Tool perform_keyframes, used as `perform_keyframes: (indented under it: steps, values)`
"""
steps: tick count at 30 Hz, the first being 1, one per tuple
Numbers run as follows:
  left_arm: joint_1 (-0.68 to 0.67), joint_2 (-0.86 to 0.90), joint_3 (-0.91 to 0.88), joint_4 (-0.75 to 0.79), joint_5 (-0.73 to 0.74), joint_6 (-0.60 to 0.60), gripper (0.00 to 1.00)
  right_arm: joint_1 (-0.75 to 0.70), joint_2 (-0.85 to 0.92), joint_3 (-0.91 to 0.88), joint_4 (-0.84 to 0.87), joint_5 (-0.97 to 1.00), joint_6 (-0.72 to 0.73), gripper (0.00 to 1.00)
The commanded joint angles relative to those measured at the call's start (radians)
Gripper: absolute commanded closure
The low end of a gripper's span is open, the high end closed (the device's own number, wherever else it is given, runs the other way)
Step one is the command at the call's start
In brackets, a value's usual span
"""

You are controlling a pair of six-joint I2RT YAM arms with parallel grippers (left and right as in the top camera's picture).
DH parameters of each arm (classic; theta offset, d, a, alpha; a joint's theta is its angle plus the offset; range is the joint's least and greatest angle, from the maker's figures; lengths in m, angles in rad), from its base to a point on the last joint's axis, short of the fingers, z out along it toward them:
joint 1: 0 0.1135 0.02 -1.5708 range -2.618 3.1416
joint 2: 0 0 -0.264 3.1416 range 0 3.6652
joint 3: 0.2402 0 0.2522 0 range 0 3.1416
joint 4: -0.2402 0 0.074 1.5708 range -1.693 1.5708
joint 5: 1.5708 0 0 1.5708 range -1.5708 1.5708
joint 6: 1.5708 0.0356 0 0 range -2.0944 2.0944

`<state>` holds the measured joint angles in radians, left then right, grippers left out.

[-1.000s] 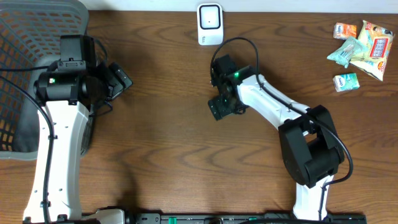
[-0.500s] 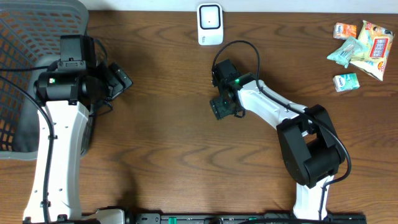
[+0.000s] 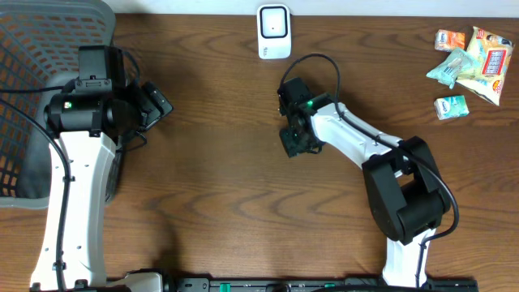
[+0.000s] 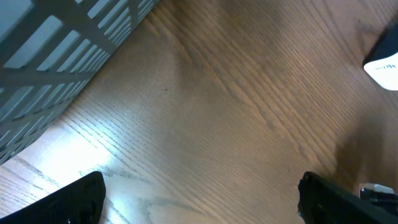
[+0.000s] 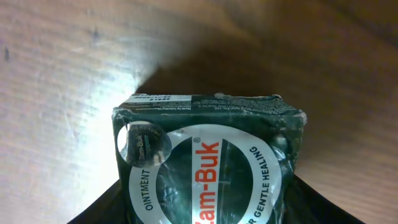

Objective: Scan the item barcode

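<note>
A dark green Zam-Buk ointment box (image 5: 205,162) fills the lower middle of the right wrist view, label up, between the black fingers (image 5: 102,208) of my right gripper (image 5: 208,199), which press on both of its sides. Overhead, that gripper (image 3: 293,142) is at the table's centre, just below the white scanner (image 3: 274,31) at the back edge, and covers most of the box. I cannot tell whether the box rests on the wood. My left gripper (image 3: 154,104) is open beside the basket, with only bare wood between its fingertips (image 4: 81,199).
A grey mesh basket (image 3: 32,49) fills the back left corner, and its wall (image 4: 62,50) shows in the left wrist view. Several snack packets (image 3: 470,57) lie at the back right. A white object's corner (image 4: 382,65) shows at the left wrist view's right edge.
My right gripper's jaws have narrowed onto the ointment box, and the wrist has barely moved. The left arm has not moved.
</note>
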<state>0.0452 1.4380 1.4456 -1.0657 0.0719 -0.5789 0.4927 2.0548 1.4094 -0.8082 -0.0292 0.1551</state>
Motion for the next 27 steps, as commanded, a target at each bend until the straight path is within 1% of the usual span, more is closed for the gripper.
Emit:
perform_keyframes:
  steps: [1, 6, 9, 14, 18, 21, 27]
  values:
    - [0.005, 0.001, -0.002, 0.0, -0.013, -0.001, 0.02, -0.032, 0.01, 0.047, -0.038, -0.135, -0.042, 0.48]
    - [0.005, 0.001, -0.002, 0.0, -0.013, -0.001, 0.02, -0.087, 0.01, 0.121, -0.126, -0.36, -0.137, 0.48]
    - [0.005, 0.001, -0.002, 0.0, -0.013, -0.001, 0.02, -0.137, 0.01, 0.16, -0.178, -0.554, -0.216, 0.48]
    - [0.005, 0.001, -0.002, 0.0, -0.013, -0.001, 0.02, -0.223, 0.01, 0.169, -0.226, -0.862, -0.343, 0.48]
    - [0.005, 0.001, -0.002, 0.0, -0.013, -0.001, 0.02, -0.28, 0.01, 0.169, -0.286, -1.059, -0.501, 0.46]
    - [0.005, 0.001, -0.002, 0.0, -0.013, -0.001, 0.02, -0.304, 0.01, 0.169, -0.319, -1.106, -0.576, 0.46]
    - [0.005, 0.001, -0.002, 0.0, -0.013, -0.001, 0.02, -0.309, 0.01, 0.169, -0.343, -1.11, -0.734, 0.47]
